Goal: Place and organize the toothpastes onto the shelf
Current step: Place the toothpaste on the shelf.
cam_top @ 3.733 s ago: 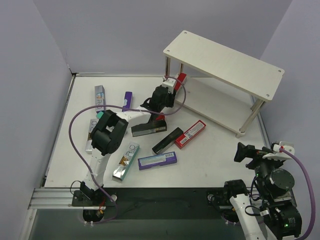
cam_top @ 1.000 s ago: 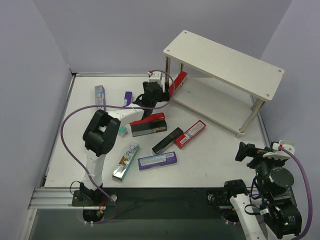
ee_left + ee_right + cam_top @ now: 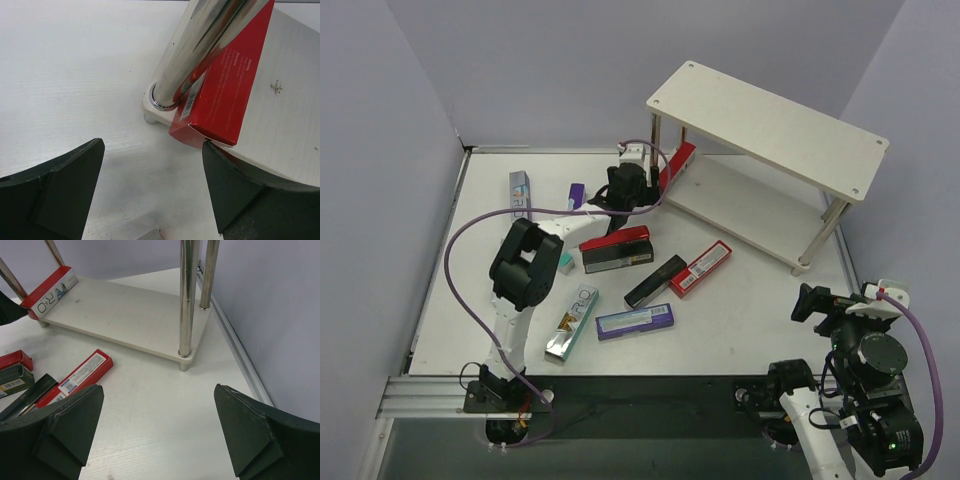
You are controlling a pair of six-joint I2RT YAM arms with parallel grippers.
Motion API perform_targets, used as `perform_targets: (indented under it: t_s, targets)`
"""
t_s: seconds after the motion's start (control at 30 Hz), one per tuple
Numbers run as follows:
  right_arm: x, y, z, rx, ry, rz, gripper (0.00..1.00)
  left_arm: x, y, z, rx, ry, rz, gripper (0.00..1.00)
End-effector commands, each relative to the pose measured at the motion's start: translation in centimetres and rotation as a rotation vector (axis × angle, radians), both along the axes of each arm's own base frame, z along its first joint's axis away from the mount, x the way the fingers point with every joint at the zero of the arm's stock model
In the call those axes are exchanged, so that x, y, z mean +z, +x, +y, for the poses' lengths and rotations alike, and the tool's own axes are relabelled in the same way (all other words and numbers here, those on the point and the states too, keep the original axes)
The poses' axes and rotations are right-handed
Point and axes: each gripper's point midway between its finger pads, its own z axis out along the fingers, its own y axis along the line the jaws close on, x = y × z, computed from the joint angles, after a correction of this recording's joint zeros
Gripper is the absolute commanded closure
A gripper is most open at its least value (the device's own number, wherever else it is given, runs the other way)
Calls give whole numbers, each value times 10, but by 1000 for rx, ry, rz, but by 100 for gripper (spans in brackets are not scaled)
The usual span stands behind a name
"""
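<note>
The shelf [image 3: 770,125] stands at the back right. One red toothpaste carton [image 3: 677,163] lies on its lower board [image 3: 750,215], against the left front leg [image 3: 200,45]. My left gripper [image 3: 625,185] hovers just left of that corner. In the left wrist view it [image 3: 152,145] is open and empty, and its right finger [image 3: 225,185] ends just under the near end of the red carton [image 3: 230,85]. My right gripper [image 3: 159,387] is open over bare table near the right base. Other toothpastes lie on the table: red and black [image 3: 616,248], black [image 3: 655,281], red [image 3: 701,268], purple [image 3: 635,321], silver-teal [image 3: 571,322].
More cartons lie at the back left: a silver one [image 3: 520,194] and a purple one [image 3: 576,196]. Walls close the table on the left, back and right. The shelf's right front leg [image 3: 186,300] stands ahead of my right gripper, with a rail [image 3: 240,355] along the table's right edge.
My left gripper has drawn back to the left from the red carton at the shelf's corner, and has barely moved over the last second. The right arm has stayed put.
</note>
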Motion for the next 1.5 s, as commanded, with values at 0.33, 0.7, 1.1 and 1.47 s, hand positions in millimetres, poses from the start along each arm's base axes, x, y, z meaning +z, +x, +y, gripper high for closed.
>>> perform_targets:
  t_s: [0.33,0.7,1.1,1.47]
  targets:
    - [4,5,-2,-12,-11,1,0,25,24,-7,11,-50,-61,10]
    - [4,6,5,21,5,-1,0,35,-1,6,-20,-43,-60,9]
    - [-19,16,25,79,123,62,0,53,-101,-8,-359,-76,-62,8]
    - [-31,19,32,84,192,84,0,27,-218,-80,-713,167,-74,7]
